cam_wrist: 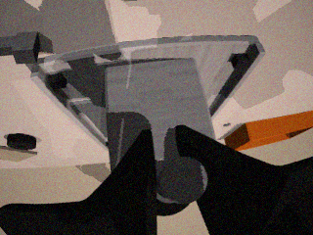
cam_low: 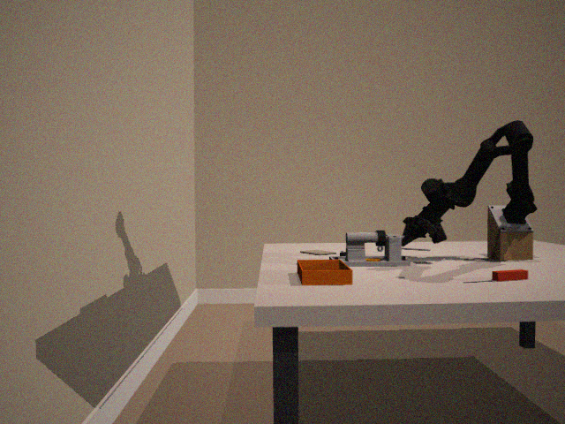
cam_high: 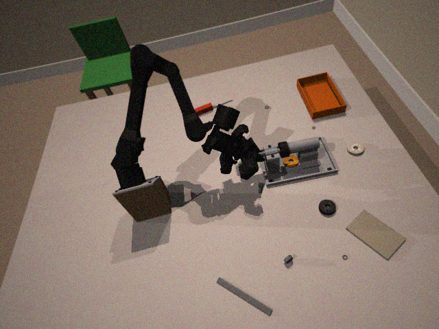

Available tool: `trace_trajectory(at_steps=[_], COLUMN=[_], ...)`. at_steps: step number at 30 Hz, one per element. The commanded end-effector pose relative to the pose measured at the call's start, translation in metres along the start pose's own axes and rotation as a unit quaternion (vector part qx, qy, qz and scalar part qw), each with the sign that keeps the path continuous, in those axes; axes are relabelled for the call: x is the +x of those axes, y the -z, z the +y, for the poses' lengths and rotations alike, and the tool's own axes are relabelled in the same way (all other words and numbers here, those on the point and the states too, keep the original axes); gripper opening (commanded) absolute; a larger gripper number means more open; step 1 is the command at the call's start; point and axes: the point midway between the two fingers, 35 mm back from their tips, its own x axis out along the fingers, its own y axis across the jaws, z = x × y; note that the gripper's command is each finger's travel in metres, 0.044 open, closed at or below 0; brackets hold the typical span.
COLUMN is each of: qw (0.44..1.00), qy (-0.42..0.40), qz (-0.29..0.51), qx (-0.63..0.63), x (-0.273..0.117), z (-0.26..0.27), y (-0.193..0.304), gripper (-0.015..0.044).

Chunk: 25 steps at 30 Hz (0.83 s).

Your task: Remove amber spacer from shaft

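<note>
The gripper (cam_high: 261,153) (cam_low: 404,243) (cam_wrist: 164,131) is shut on the shaft (cam_high: 272,151) at the post's outer side. A round grey disc (cam_wrist: 182,179) shows between the fingers in the wrist view. The big housing block (cam_high: 304,144) (cam_low: 360,238) carries a grey cylinder. A black spacer (cam_high: 283,149) (cam_low: 380,238) sits between it and the near post (cam_low: 393,247) (cam_wrist: 152,93), against the cylinder's end. The amber spacer (cam_high: 291,161) (cam_low: 372,259) lies flat on the grey base below, off the shaft. The shaft's inner end is hidden.
An orange tray (cam_high: 320,93) (cam_low: 324,276) (cam_wrist: 266,129) stands beside the housing. A red screwdriver (cam_high: 203,108) (cam_low: 509,275) lies behind the gripper. A white ring (cam_high: 350,149), black ring (cam_high: 321,208), beige plate (cam_high: 375,234), grey bar (cam_high: 244,296) and small nut (cam_high: 288,260) lie around.
</note>
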Motion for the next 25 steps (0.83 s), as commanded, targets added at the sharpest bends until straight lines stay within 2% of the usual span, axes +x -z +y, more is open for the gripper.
trace_trajectory(at_steps=[1, 12, 25], qw=[1.000, 1.000, 1.000], qy=[0.001, 0.001, 0.000], qz=[0.001, 0.001, -0.002], qx=[-0.002, -0.002, 0.001], x=[0.0017, 0.0027, -0.0012], z=[-0.0007, -0.0010, 0.0002], y=[0.0023, 0.0036, 0.0004], gripper=[0.0000, 0.0000, 0.0341])
